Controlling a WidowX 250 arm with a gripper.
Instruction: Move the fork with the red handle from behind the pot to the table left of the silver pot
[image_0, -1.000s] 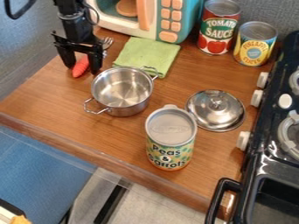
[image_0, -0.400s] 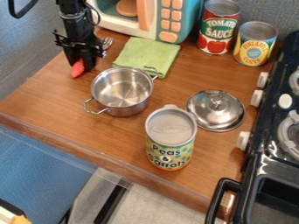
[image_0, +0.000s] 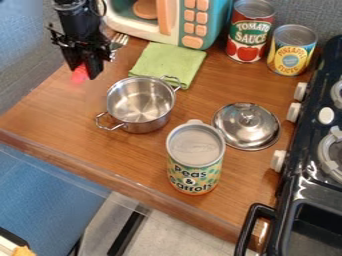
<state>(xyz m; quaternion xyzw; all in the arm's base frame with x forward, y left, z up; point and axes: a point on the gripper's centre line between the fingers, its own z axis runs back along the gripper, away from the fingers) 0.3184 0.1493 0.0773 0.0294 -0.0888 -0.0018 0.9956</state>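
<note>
Up and slightly toward the view's upper left, the gripper (image_0: 82, 73) has moved since the earlier frames, carrying the red piece (image_0: 79, 75) with it. One second ago its fingers stood apart around the piece; now they are clenched on it, and it pokes out below them, above the counter near its left edge. Pot, lid, cans and cloth have kept their places.

The red piece is small, its full shape partly hidden by the fingers. The pot (image_0: 137, 120) is round, shiny metal, with two looped wire handles. Near it lies the lid (image_0: 247, 135), a polished dome with a knob. A tall can (image_0: 194, 172) with a patterned label and a pale, tabbed top stands in front; a red can (image_0: 250, 35) and a yellow can (image_0: 292, 52) stand at the back. The cloth (image_0: 167, 62) is green, soft and flat, near a fork (image_0: 119, 40) whose metal prongs show beside the gripper.

The counter (image_0: 60, 117) is brown wood grain with a clear strip along its front edge. Behind sits a teal and white toy microwave (image_0: 172, 25) with peach buttons. On the right is a glossy black stove (image_0: 280, 187) with white knobs. A textured grey wall (image_0: 27, 62) rises at left; blue material (image_0: 43, 192) and pale floor (image_0: 167, 232) lie below.
</note>
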